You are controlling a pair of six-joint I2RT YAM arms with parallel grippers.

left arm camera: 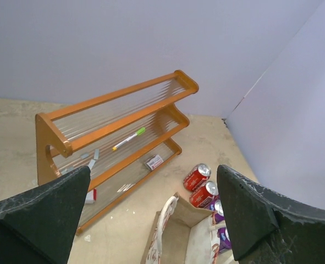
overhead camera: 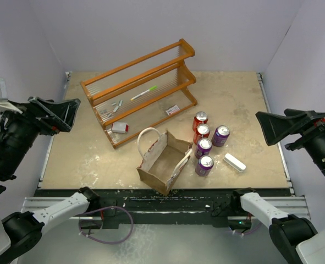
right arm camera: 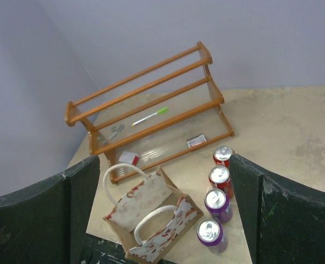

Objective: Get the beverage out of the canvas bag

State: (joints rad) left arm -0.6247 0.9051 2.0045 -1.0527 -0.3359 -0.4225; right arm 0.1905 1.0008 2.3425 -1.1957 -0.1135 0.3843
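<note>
Canvas bag point(overhead camera: 163, 161) looked soft, saggy, perhaps empty inside. Smooth, stiff cans point(overhead camera: 204, 147) beside it wanted a mid-body grip; left gripper point(overhead camera: 69, 114) and right gripper point(overhead camera: 265, 129) gaped, holding nothing.

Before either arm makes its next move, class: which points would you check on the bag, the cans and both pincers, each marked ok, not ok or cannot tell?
1. Left pincer open, empty: ok.
2. Right pincer open, empty: ok.
3. Canvas bag upright, mouth open: ok.
4. No can visible inside the bag from above: ok.
5. Two red cans and three purple cans upright on the table, right of the bag: ok.
6. Gap between the bag and the nearest purple can: cannot tell.
</note>
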